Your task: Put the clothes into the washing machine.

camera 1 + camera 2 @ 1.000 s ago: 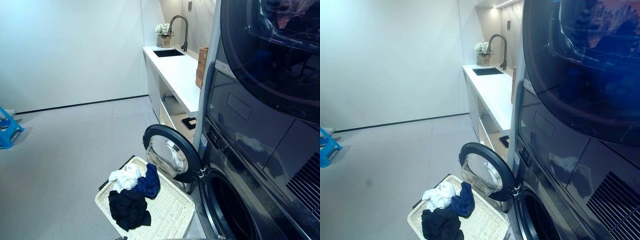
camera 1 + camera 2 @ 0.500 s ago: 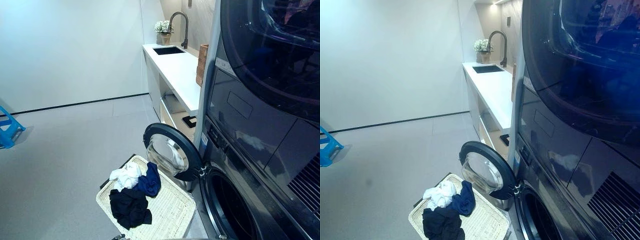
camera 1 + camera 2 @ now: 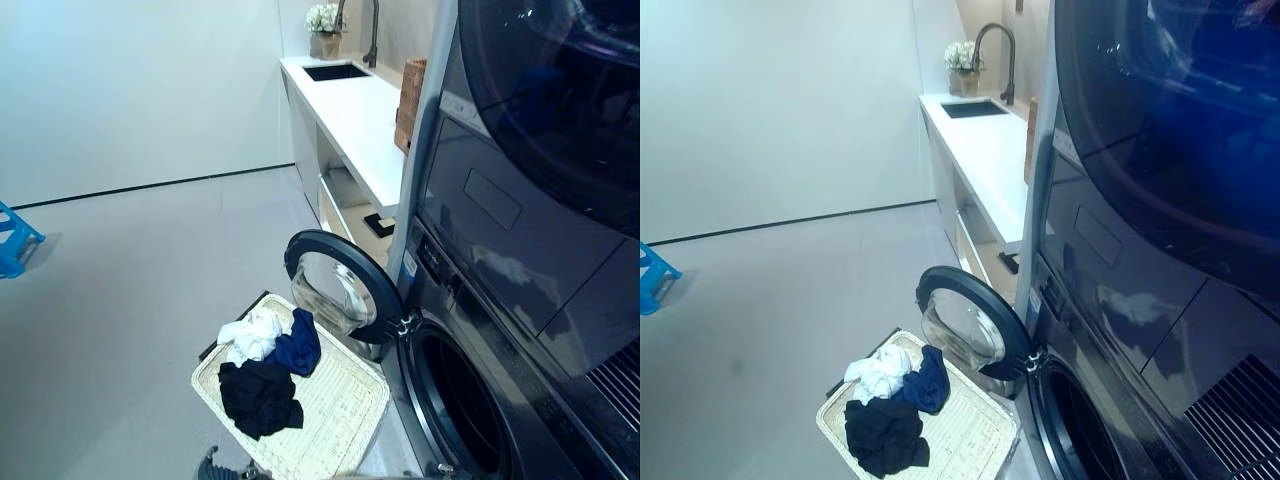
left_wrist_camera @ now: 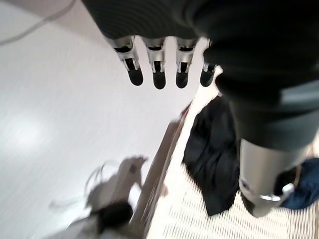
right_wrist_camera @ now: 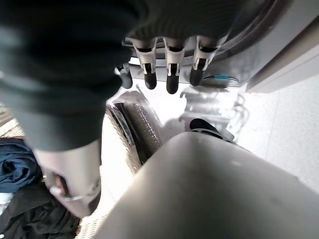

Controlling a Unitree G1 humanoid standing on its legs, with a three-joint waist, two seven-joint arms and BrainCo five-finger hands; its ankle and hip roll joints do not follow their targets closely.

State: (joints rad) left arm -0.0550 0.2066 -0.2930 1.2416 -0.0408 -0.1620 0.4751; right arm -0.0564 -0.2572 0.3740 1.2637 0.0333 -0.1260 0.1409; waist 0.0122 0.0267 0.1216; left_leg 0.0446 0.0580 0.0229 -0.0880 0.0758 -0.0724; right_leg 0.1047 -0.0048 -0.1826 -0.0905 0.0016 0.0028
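A white woven basket (image 3: 345,415) sits on the floor in front of the washing machine. In it lie a white garment (image 3: 250,338), a navy garment (image 3: 298,347) and a black garment (image 3: 258,397). The machine's round door (image 3: 340,297) stands open over the basket's far corner, beside the dark drum opening (image 3: 455,410). My left hand (image 4: 157,69) hangs open and empty above the floor next to the basket, with the black garment (image 4: 212,149) past it. My right hand (image 5: 169,64) is open and empty too, near the basket and the navy garment (image 5: 17,167).
A second machine (image 3: 560,90) is stacked above the washer. A white counter (image 3: 350,120) with a sink, a tap, flowers and a wicker box (image 3: 410,100) runs along the right wall. A blue stool (image 3: 12,240) stands at far left on the wide grey floor.
The camera has tipped downward, so the whole picture shifted. My left hand's dark cover has come in at the bottom edge. Basket and clothes lie as before.
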